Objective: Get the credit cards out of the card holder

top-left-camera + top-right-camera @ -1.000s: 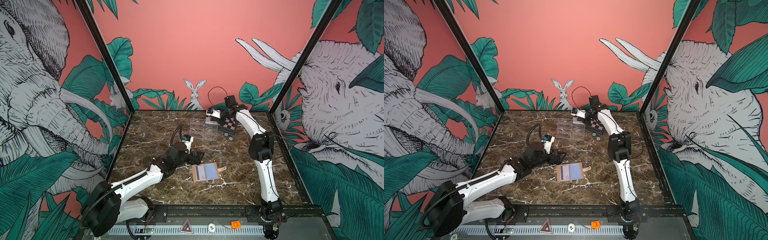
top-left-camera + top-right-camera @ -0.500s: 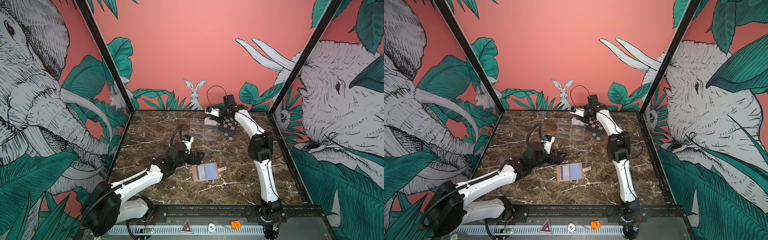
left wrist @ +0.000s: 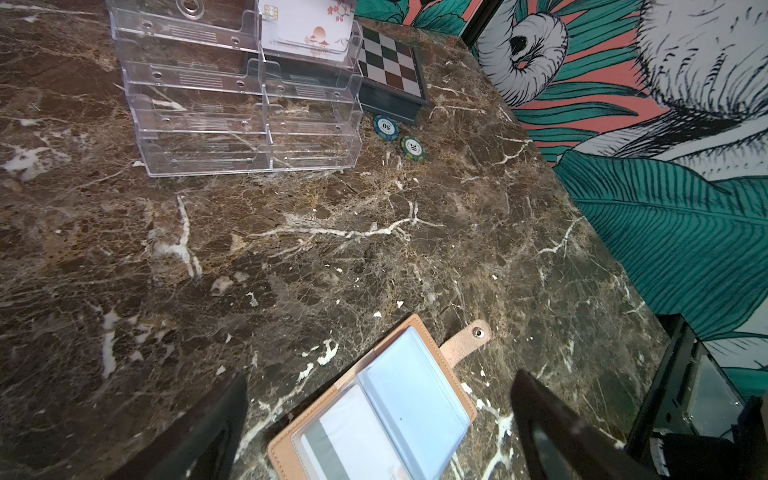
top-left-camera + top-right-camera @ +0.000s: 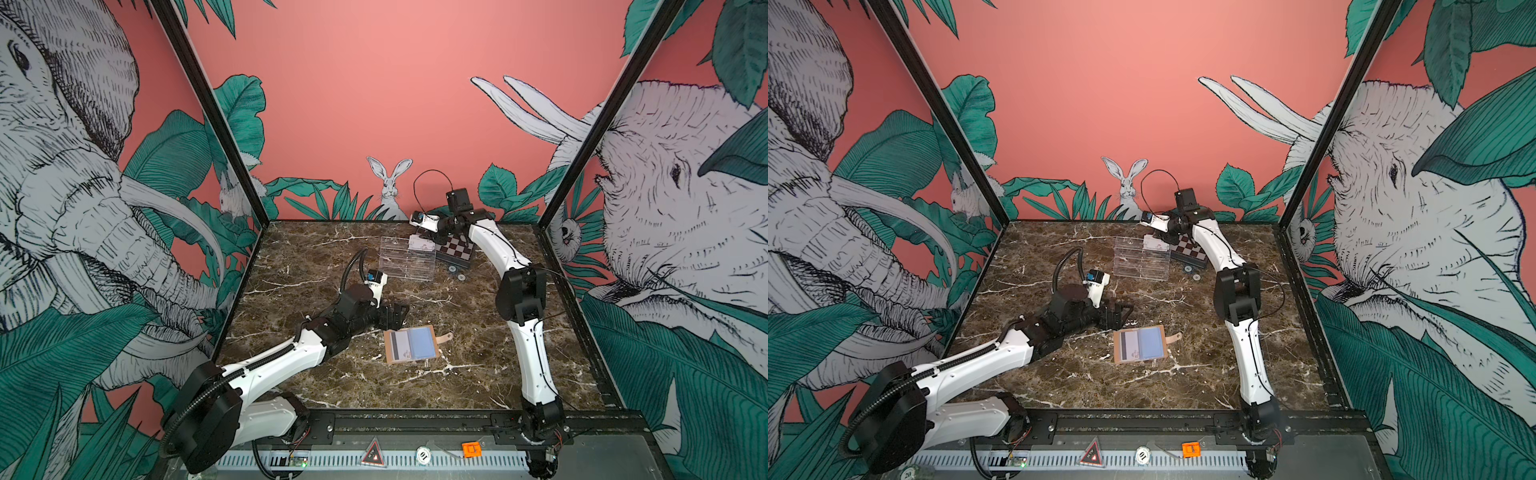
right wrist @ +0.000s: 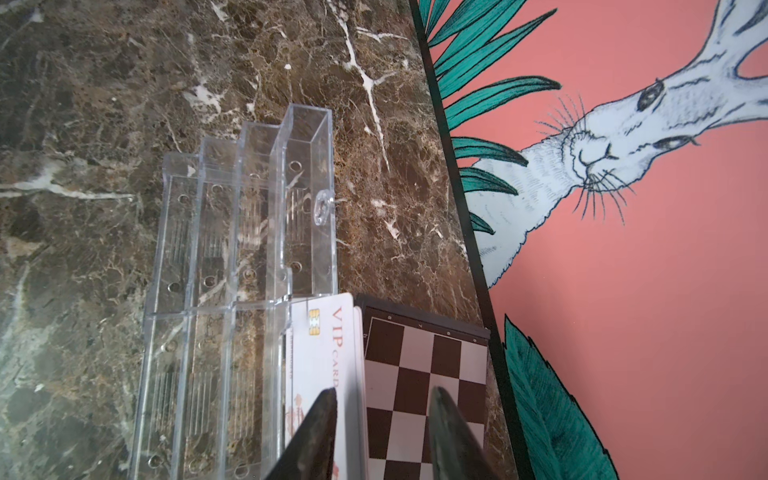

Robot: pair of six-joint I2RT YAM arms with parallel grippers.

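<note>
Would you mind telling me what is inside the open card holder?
One white credit card with a dark stripe sits inside the card holder. The pale blue sleeve beside it shows no card; whatever lies in sleeves underneath is covered.

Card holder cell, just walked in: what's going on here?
The right gripper is at the back, jaws apart over white cards with red print standing in a rear compartment of the clear acrylic tiered tray, beside the checkered box. The tan leather-like card holder lies open on the brown marble table, with a white dark-striped card in one sleeve. The left gripper hovers open beside it, holding nothing.
</note>
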